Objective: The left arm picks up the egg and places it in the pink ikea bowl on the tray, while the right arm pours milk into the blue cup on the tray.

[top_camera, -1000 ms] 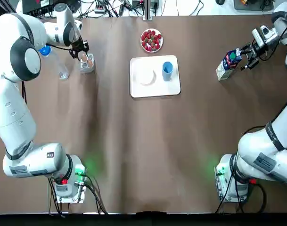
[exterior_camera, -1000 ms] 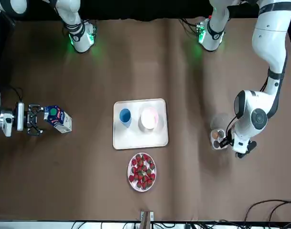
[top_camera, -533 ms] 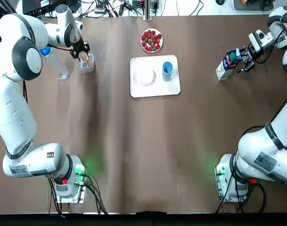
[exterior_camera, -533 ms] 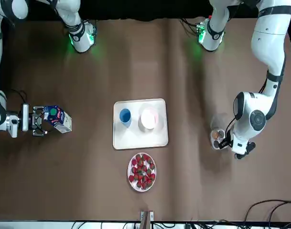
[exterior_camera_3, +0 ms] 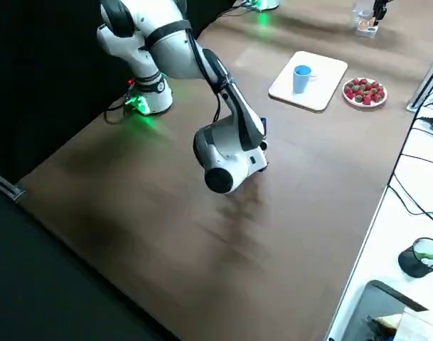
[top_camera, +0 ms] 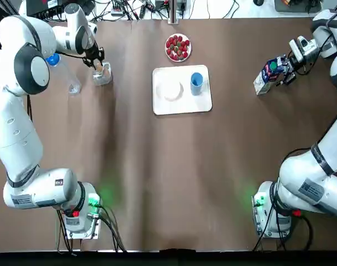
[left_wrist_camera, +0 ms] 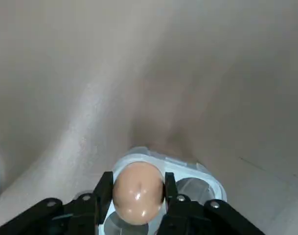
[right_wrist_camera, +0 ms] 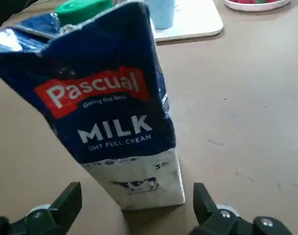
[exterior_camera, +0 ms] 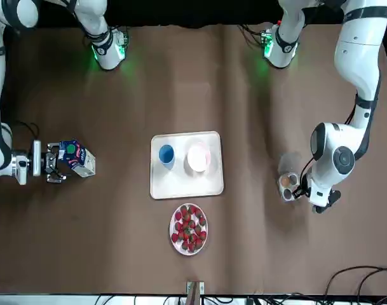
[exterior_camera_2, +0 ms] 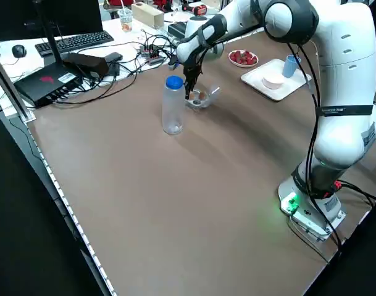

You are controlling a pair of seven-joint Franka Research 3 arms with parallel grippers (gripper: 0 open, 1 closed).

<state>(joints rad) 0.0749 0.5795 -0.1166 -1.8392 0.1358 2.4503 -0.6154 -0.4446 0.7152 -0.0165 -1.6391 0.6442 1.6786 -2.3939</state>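
Near the table's far-left corner the left claw (top_camera: 96,61) pinches the egg (left_wrist_camera: 137,192) in its clear holder (left_wrist_camera: 200,185): lift straight, gently. By the right edge the right claw (right_wrist_camera: 136,197) stands open astride the milk carton (right_wrist_camera: 114,112); close squarely.

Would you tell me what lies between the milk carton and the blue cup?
Nothing: between the milk carton and the blue cup the top view shows only bare table and the tray rim.
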